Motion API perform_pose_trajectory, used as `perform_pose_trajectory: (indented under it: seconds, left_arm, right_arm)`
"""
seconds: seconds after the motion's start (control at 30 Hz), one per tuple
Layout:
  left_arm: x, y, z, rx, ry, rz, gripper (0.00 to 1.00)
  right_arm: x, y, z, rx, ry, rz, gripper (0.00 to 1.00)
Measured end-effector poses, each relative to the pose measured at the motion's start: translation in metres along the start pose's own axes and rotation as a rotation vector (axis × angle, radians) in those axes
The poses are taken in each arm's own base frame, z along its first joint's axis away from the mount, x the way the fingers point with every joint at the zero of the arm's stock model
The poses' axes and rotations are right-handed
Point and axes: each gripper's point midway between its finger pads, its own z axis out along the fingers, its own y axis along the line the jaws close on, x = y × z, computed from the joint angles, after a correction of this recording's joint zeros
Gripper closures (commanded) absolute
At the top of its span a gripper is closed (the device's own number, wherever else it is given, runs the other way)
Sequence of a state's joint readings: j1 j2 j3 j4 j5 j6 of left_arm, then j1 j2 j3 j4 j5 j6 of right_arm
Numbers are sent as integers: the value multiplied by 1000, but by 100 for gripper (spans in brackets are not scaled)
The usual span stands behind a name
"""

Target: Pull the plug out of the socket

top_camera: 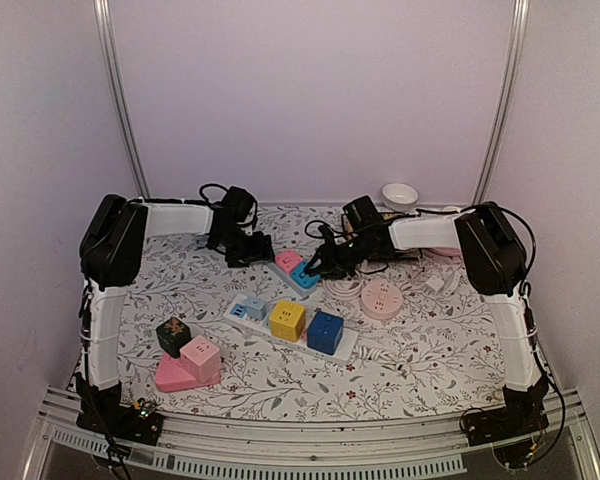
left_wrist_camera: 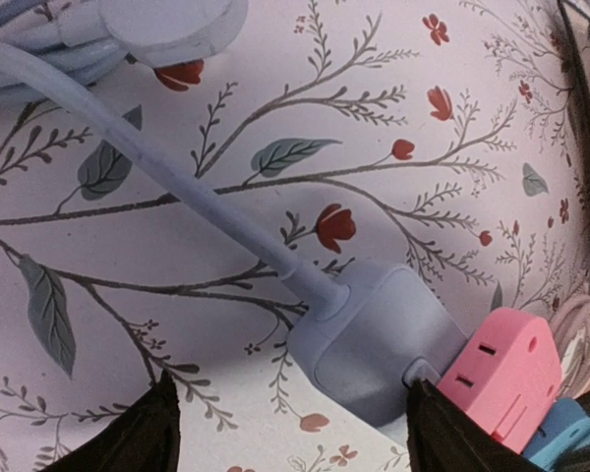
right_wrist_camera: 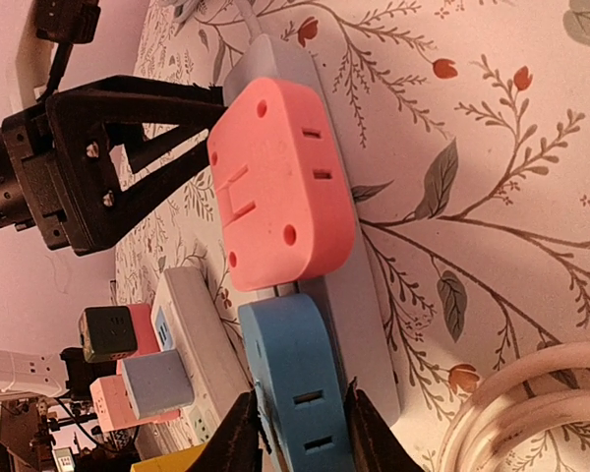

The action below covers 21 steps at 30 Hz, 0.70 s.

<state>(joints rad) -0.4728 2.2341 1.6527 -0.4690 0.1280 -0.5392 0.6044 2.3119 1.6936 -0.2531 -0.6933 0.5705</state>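
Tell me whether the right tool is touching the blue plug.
Touching. In the right wrist view, both fingers of the right tool press the sides of the blue plug.

No text, label, brand or number could be read in any view. The pink rounded plastic adapter plug (right_wrist_camera: 280, 187) in the centre of the right wrist view showed only slots, round dimples and a raised moulded line, with no letters. The small black cube (top_camera: 173, 333) at the lower left of the top view carried a speckled mark on its top face, too small to read.
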Motion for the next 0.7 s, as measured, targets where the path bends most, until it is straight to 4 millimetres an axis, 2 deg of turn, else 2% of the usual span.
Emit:
perform_pose_trajectory:
  seconds: [0.3, 0.37, 0.43, 0.7]
  left_arm:
    - [0, 0, 0, 0, 0, 11, 20]
    - [0, 0, 0, 0, -1, 12, 20]
    - [0, 1, 0, 1, -4, 11, 20]
    - [5, 6, -8, 4, 8, 1, 19]
  right_arm:
    - [5, 8, 3, -46, 19, 29, 80]
    - [6, 10, 3, -65, 24, 40, 88]
    - [8, 13, 4, -89, 29, 47, 92]
    - [13, 15, 8, -119, 34, 70, 96]
